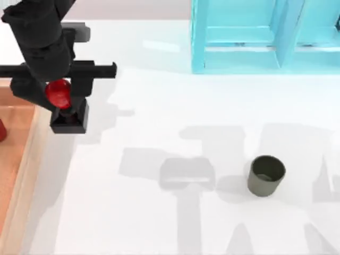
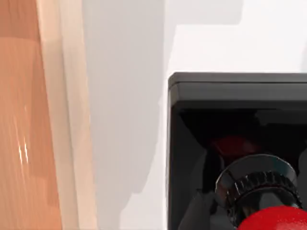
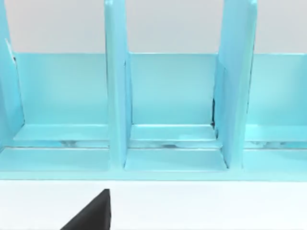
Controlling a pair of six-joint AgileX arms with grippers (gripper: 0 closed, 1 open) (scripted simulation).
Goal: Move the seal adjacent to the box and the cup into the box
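seal (image 1: 62, 101) | gripped by left gripper (image 1: 59, 96), reaching down | just beside box (image 1: 24, 159)

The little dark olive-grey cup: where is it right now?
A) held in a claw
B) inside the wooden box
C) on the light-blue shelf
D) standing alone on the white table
D: the small dark olive-grey cup stands upright on the bare white table, far from the light-brown wooden box at the left edge, with no claw touching it.
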